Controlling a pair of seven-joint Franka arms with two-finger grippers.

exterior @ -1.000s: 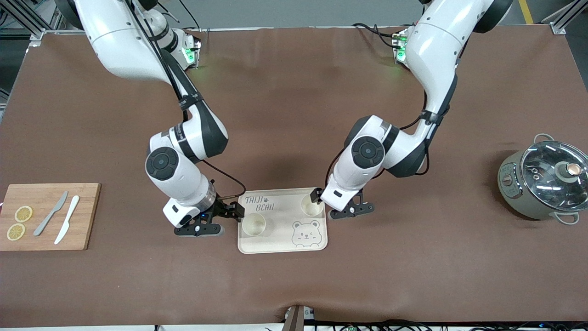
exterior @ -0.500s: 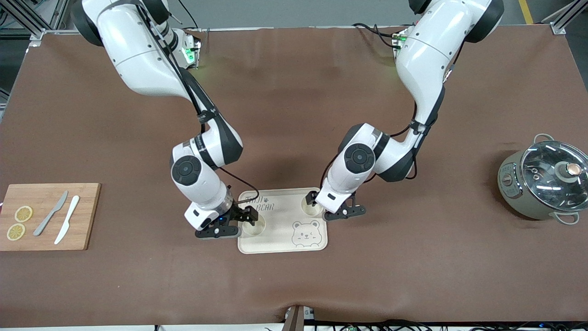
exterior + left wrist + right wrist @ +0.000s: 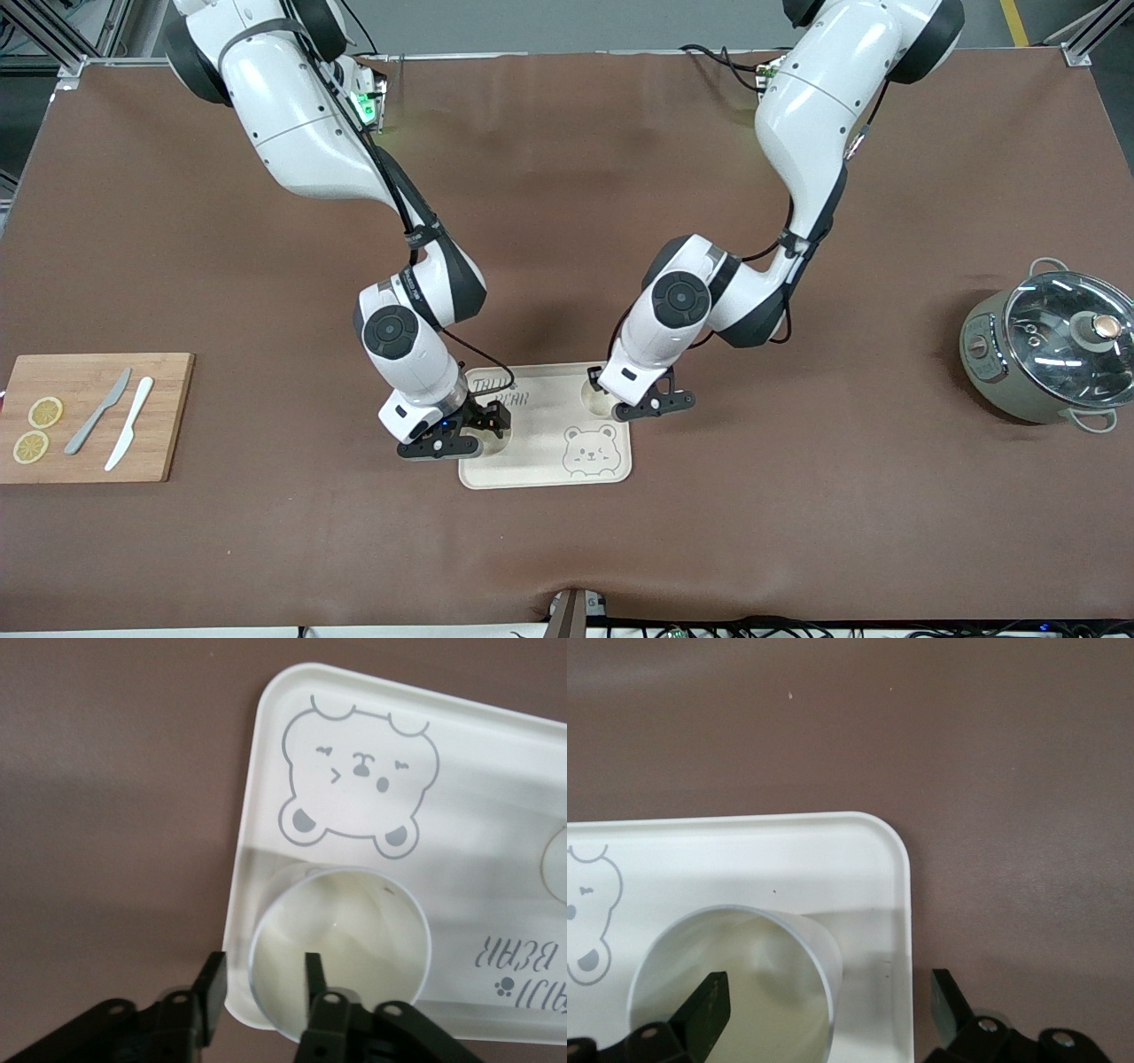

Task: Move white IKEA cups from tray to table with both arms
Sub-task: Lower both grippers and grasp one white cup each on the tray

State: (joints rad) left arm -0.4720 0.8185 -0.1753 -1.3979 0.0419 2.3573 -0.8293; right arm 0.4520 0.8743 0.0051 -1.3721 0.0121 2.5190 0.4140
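Two white IKEA cups stand upright on the bear-printed tray (image 3: pixel 545 461). One cup (image 3: pixel 498 442) is at the tray's edge toward the right arm's end. My right gripper (image 3: pixel 490 420) is open over it. In the right wrist view one finger sits inside this cup (image 3: pixel 735 979) and the other outside past the tray's rim, with the gripper (image 3: pixel 828 1001) astride the wall. The other cup (image 3: pixel 596 408) is at the tray's corner toward the left arm's end. My left gripper (image 3: pixel 604 390) is open astride the wall of that cup (image 3: pixel 341 943), as the left wrist view (image 3: pixel 261 988) shows.
A wooden cutting board (image 3: pixel 164 416) with two lemon slices and two knives lies at the right arm's end. A grey pot with a glass lid (image 3: pixel 1050 346) stands at the left arm's end. The table has a brown cover.
Both arms have moved inward over the tray. Each open gripper has come from beside the tray onto its cup's rim. The cups have not moved.
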